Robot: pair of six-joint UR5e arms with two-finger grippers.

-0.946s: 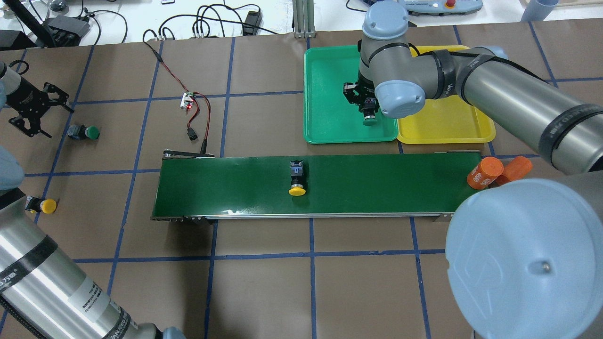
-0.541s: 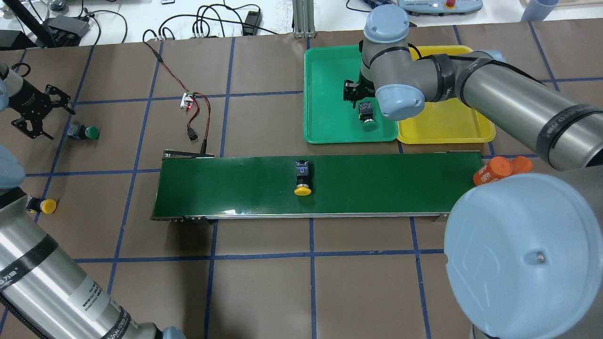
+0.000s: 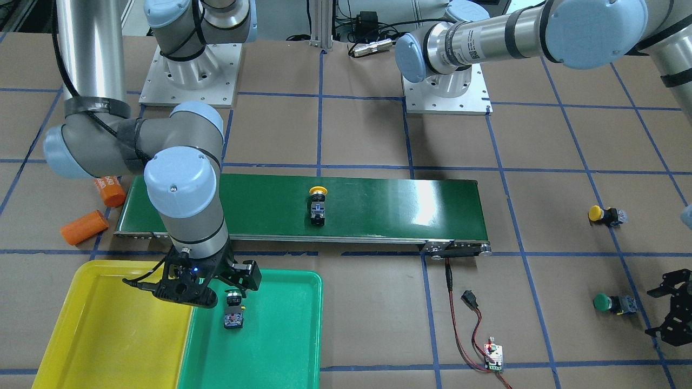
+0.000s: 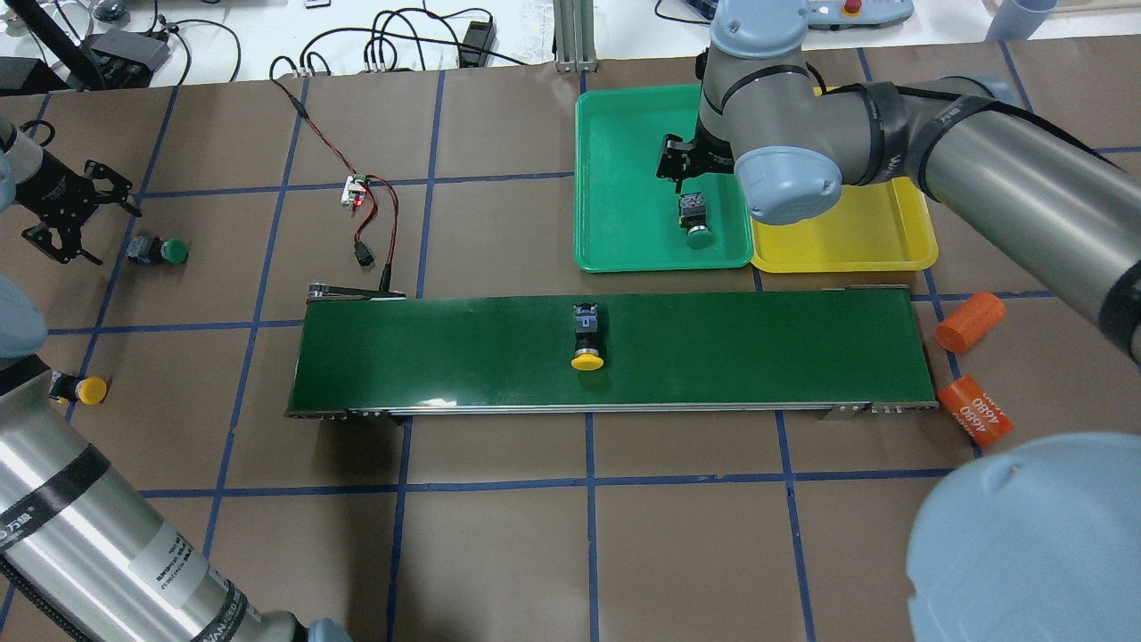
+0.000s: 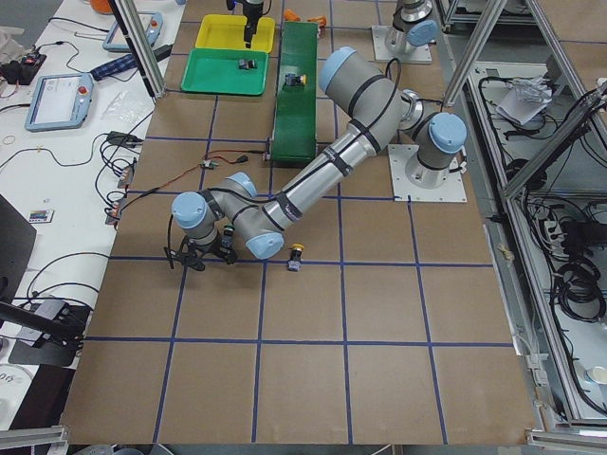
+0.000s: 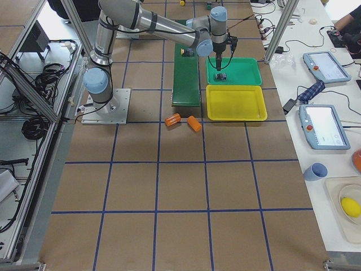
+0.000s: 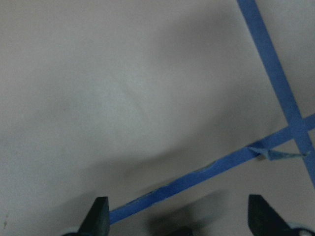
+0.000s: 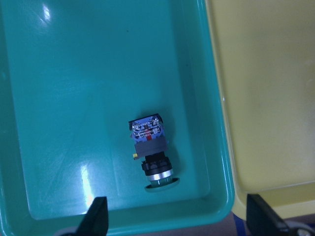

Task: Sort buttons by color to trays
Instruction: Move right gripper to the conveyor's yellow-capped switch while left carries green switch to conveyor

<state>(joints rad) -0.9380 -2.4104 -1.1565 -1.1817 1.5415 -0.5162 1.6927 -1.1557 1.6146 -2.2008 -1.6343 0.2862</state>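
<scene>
A green button (image 4: pixel 696 223) lies on its side in the green tray (image 4: pixel 624 160), beside the yellow tray (image 4: pixel 856 236). My right gripper (image 4: pixel 682 169) hangs open and empty just above it; the right wrist view shows the button (image 8: pixel 151 152) lying free between my spread fingertips. A yellow button (image 4: pixel 586 339) lies on the conveyor belt (image 4: pixel 446 348). A second green button (image 4: pixel 160 251) and a second yellow button (image 4: pixel 80 390) lie on the table at the left. My left gripper (image 4: pixel 67 214) is open and empty, just left of that green button.
Two orange cylinders (image 4: pixel 970 321) (image 4: pixel 976 410) lie at the belt's right end. A small circuit board with red and black wires (image 4: pixel 357 189) lies behind the belt's left end. My right arm's elbow (image 4: pixel 1025 535) covers the front right corner.
My right gripper let go of the green button in the green tray and drew up and back. The yellow button rode right along the belt. One orange cylinder shifted toward the belt's front corner.
</scene>
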